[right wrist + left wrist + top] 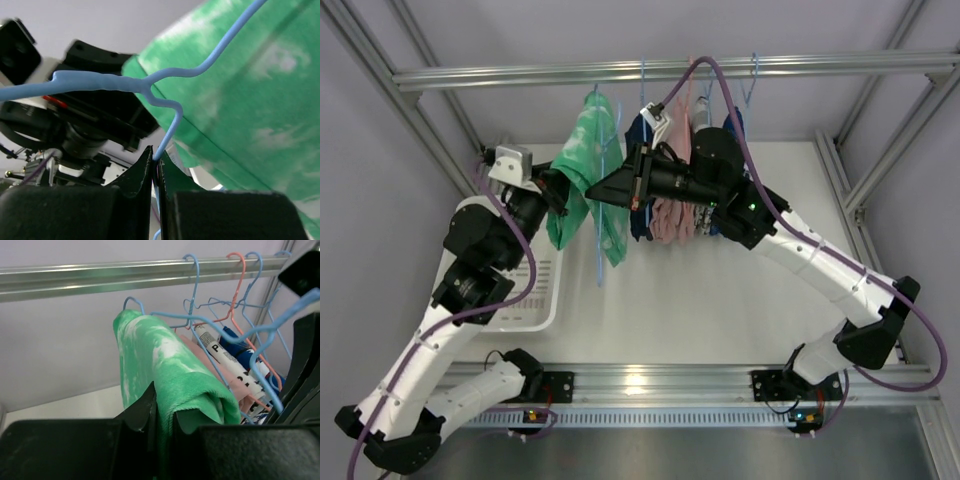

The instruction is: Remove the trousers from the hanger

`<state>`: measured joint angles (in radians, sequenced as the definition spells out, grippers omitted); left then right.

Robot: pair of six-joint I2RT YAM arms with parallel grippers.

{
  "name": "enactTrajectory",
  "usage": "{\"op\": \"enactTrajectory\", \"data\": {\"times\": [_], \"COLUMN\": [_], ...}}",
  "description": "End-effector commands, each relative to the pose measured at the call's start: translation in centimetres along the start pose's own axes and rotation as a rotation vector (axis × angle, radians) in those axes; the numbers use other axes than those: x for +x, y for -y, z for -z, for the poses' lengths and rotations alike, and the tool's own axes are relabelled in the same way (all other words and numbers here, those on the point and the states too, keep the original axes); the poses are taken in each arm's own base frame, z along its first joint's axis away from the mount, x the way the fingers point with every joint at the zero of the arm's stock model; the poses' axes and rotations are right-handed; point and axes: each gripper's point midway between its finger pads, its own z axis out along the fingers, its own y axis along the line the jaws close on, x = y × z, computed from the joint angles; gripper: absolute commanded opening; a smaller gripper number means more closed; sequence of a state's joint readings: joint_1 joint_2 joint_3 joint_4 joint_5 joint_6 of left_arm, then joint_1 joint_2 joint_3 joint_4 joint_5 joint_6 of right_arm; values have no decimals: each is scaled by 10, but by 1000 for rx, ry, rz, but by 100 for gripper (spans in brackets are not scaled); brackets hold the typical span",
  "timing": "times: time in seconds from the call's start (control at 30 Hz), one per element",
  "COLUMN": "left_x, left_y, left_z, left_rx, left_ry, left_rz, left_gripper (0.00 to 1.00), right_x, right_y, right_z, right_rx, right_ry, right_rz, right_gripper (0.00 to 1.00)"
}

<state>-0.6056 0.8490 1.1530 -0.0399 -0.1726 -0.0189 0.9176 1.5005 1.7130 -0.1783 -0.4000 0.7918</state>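
The bright green trousers hang over a light-blue wire hanger left of the other garments on the rail. My left gripper is shut on the trousers' fabric; in the left wrist view the green cloth is pinched between the jaws. My right gripper is shut on the hanger's wire; in the right wrist view the blue wire runs down between the closed jaws, with the green fabric beside it.
A metal rail crosses the back with more hangers, a pink garment and a navy garment. A white basket sits at the left. Frame posts stand at both sides.
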Motion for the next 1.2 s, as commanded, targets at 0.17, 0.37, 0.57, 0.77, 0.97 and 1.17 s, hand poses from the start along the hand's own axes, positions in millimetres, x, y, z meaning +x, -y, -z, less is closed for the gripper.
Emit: {"op": "enactTrajectory", "data": {"times": [0.17, 0.37, 0.57, 0.77, 0.97, 1.17], "left_x": [-110, -163, -209, -240, -262, -301], "left_y": [15, 13, 13, 17, 14, 5], "left_z": [12, 23, 34, 41, 45, 58], "left_rx": [79, 79, 92, 118, 106, 60], "left_ry": [260, 368, 457, 521, 576, 679], "left_rz": [150, 135, 137, 144, 123, 52], "left_gripper": [0, 0, 0, 0, 0, 0], "right_x": [-6, 6, 14, 18, 23, 23], "right_y": [-2, 14, 26, 38, 47, 52], "right_z": [16, 13, 9, 6, 5, 8], "right_rx": [-20, 7, 36, 66, 85, 95], "right_ry": [57, 31, 13, 3, -8, -7], "right_rz": [97, 91, 76, 66, 56, 55], "right_gripper": [0, 0, 0, 0, 0, 0]}}
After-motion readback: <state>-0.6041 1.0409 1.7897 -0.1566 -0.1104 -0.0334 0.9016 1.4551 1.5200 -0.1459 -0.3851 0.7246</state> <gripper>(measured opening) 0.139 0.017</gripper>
